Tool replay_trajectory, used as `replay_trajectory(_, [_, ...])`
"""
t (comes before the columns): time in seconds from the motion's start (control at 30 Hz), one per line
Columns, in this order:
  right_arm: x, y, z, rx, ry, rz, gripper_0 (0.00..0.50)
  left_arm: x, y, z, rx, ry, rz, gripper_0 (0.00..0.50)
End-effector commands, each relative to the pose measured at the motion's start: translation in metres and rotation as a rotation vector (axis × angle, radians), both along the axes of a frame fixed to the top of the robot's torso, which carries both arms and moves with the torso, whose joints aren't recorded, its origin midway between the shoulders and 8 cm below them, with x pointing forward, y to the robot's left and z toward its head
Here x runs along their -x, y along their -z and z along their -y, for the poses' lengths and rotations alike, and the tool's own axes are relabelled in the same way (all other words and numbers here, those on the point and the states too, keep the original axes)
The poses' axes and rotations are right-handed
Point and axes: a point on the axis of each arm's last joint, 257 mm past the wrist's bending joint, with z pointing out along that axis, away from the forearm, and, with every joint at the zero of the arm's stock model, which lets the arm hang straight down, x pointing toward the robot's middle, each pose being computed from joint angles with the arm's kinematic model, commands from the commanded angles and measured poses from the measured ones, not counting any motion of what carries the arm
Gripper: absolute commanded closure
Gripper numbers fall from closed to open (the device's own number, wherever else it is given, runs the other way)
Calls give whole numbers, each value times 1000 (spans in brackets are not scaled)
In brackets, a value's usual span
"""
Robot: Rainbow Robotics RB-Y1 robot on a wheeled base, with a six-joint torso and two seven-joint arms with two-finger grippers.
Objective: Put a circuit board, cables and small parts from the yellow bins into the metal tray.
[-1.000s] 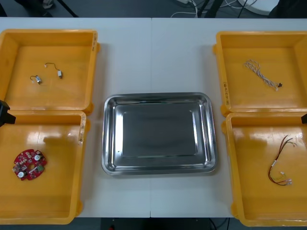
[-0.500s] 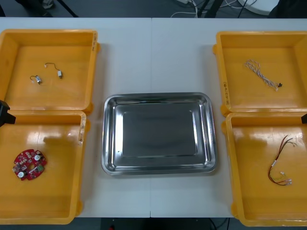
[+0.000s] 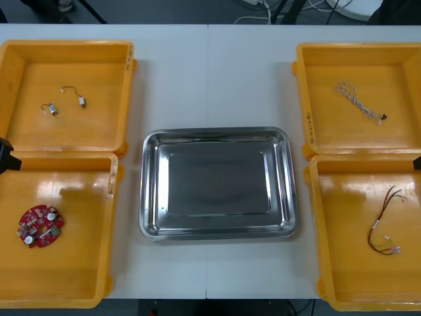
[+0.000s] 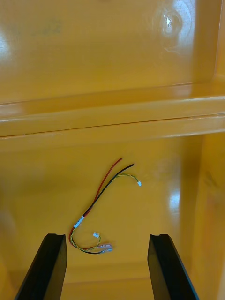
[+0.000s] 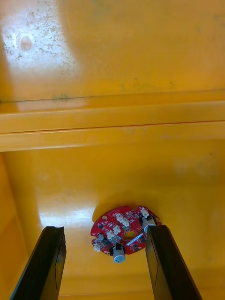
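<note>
Well clear of bin walls (image 5: 112, 119), left and right jaws gape.

Front view: high up, looking steeply down at the whole table (image 3: 210, 79), far off. Left wrist view: close, above a yellow bin (image 5: 112, 178), facing the circuit board (image 5: 124, 229) — shared with the front. Right wrist view: close on the red and yellow cable (image 4: 101, 206) — shared too.

Bright, even overhead light. Glare patches on yellow bins (image 3: 72, 263) at 9 and 3 o'clock of the mirror-like metal tray (image 3: 148, 197). Shadows faint.
</note>
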Motion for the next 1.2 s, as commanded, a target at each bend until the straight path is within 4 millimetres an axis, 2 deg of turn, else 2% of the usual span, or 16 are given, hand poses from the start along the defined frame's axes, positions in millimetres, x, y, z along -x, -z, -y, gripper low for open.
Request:
replay_trajectory(0.03, [-7,-22,10,54,-41,34,0,1,-20,-17,0,-93,44,0])
replay_trajectory(0.87, [-7,-22,10,54,-41,34,0,1,-20,-17,0,-93,44,0])
replay_trajectory(0.9, [-7,-22,10,54,-41,34,0,17,18,-6,46,-98,-44,0])
replay_trajectory(1.1, [-7,-22,10,54,-41,34,0,16,16,-4,53,-100,-44,0])
replay_trajectory(1.2, [-8,-17,0,33,-53,34,0,13,13,-2,56,-102,-37,0])
